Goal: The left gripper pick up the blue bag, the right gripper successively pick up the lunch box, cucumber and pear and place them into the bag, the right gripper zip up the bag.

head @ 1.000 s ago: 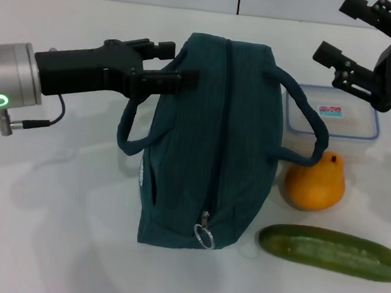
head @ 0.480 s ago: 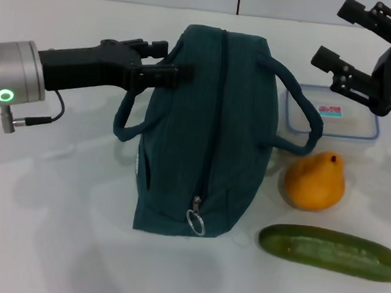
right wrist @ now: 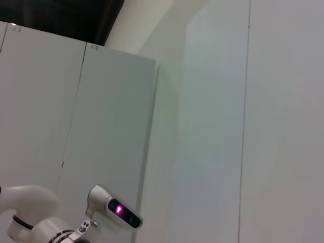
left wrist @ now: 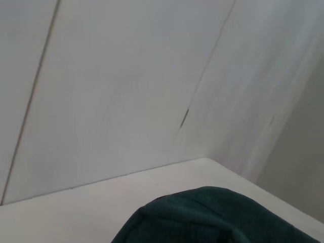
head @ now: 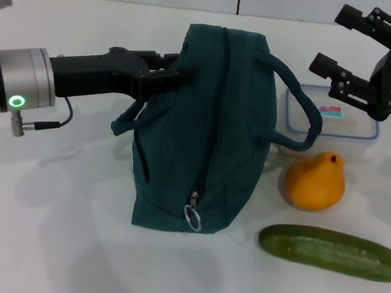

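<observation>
While the left gripper (head: 166, 75) is closing its fingers on the blue bag's (head: 207, 134) upper edge, the bag stands on the tabletop (head: 58, 230), steadied for loading though zipped shut. Right gripper (head: 344, 46): fingers open, above the lunch box (head: 331, 117). Pear (head: 315, 181) and cucumber (head: 331, 252) lie beside the bag; one handle droops toward the box.

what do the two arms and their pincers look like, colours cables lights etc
The left pincer is a long black two-fingered claw on a black wrist, joined to a silver cylindrical arm with a small green ring light and a thin black cable ending in a metal plug. The right pincer is all black and chunkier, with two blocky fingers.
</observation>
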`<state>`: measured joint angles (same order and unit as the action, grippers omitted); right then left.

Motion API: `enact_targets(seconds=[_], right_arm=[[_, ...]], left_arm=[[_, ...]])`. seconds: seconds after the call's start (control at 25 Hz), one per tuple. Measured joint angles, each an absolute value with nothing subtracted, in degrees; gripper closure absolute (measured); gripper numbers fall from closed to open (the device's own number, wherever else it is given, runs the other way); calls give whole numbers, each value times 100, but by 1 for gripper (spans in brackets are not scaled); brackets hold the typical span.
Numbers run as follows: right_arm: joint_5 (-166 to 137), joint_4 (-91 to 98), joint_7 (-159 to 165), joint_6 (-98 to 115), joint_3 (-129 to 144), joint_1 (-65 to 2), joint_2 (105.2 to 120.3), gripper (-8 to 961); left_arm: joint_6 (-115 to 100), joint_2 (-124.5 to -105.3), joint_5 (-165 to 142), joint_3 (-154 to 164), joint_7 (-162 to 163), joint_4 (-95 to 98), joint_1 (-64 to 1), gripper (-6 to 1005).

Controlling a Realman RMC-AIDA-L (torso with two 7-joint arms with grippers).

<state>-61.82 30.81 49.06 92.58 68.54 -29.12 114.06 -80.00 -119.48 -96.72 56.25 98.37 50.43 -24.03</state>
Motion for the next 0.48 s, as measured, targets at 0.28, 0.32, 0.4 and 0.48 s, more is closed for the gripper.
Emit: enact_targets(seconds=[0.28, 0.32, 0.4, 0.48], right_arm=[[-6114, 3074, 4802, 9186, 6676, -2795, 11556, 234], [-6083, 3058, 4780, 9162, 6657, -2790, 11564, 234], [-5909, 2937, 4773, 9141, 6641, -2810, 11559, 235], [-5596, 2786, 4744, 9130, 6630, -2796, 11559, 237]], left_arm=[[-8126, -11944, -9688, 5668, 9600, 5035, -2528, 560], [-8129, -11944, -9674, 5669, 9499, 5044, -2529, 601], [-8132, -11944, -9634, 5661, 9328, 5064, -2528, 684], [-8118, -11944, -9572, 5660, 9172, 5044, -2557, 767]])
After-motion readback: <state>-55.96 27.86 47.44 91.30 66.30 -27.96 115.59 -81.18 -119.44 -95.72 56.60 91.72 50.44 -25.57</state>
